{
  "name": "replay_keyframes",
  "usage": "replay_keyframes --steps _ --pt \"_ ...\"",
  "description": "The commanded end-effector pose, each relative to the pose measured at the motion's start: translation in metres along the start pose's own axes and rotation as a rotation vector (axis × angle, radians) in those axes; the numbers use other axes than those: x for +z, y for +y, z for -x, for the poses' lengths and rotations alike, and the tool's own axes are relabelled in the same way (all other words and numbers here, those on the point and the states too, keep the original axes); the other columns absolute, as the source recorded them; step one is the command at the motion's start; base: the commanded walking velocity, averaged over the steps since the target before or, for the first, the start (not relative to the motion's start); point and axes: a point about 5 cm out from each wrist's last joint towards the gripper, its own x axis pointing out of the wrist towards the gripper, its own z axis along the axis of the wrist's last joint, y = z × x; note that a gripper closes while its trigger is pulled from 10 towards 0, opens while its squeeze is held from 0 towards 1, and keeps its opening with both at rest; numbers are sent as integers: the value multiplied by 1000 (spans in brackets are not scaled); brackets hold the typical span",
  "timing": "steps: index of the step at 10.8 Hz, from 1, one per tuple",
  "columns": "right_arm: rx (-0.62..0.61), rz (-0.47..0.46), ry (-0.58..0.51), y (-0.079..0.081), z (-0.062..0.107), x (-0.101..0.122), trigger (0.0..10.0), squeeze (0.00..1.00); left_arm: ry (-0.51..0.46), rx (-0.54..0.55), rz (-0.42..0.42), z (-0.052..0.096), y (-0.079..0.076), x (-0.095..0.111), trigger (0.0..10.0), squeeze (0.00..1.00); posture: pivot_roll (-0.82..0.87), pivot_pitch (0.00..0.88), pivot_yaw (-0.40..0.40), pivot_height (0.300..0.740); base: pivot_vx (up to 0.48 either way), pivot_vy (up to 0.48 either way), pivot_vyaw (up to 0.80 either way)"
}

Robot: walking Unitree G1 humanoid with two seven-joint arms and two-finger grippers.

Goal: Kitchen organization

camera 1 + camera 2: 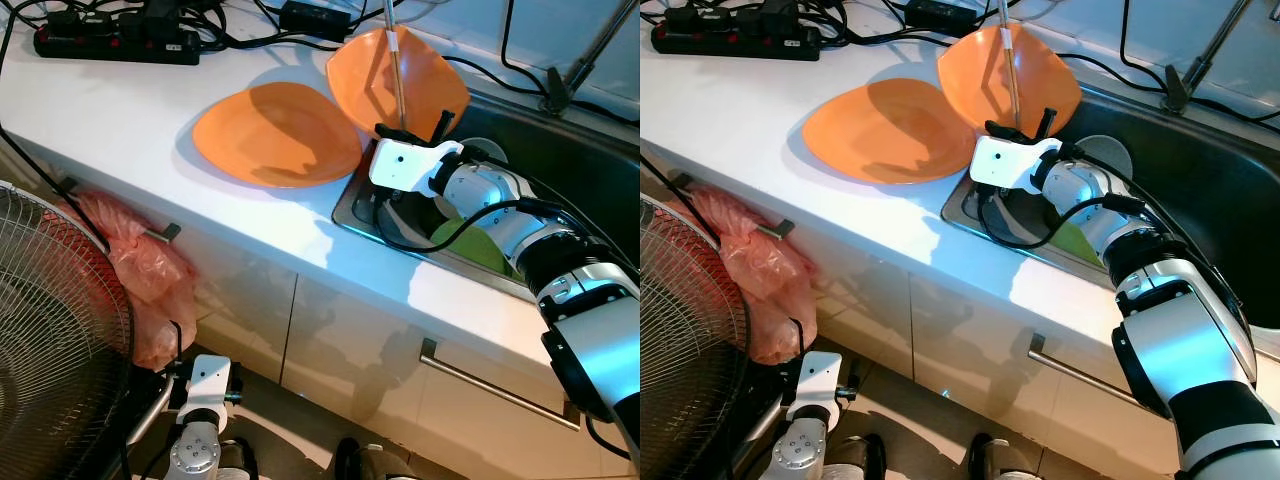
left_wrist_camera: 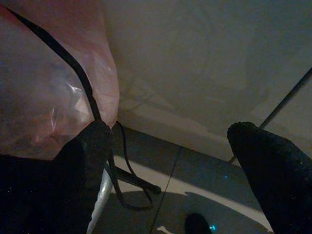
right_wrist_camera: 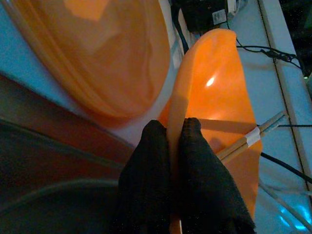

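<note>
Tilted orange bowl (image 3: pixel 214 97) pinched in right tool (image 3: pixel 176 134).

Two orange plates (image 1: pixel 275 133) (image 1: pixel 395 80) on a white counter (image 1: pixel 120 110); pale wooden chopsticks (image 1: pixel 396 70) banded white; a green item (image 1: pixel 478 245) in the steel-grey sink (image 1: pixel 560 150); pink bag (image 1: pixel 145 275); black power strip (image 1: pixel 115 42).

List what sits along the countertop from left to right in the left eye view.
Black power strip → flat orange plate → tilted orange plate pinched at its rim by the right gripper → sink.
</note>
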Motion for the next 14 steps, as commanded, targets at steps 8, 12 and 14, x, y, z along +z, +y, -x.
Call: replay_keyframes --steps 8,12,14 --pt "1 74 -298 -24 4 39 10000 0 23 -25 -10 2 -6 -4 10000 0 37 161 -107 740 0 0 0" --pt "62 65 -436 -14 9 57 10000 0 21 -26 -8 1 -7 -3 10000 0 37 158 -108 740 0 0 0" --pt "95 50 -476 -5 11 61 10000 0 22 -29 -7 2 -8 -3 10000 0 34 155 -110 740 0 0 0"
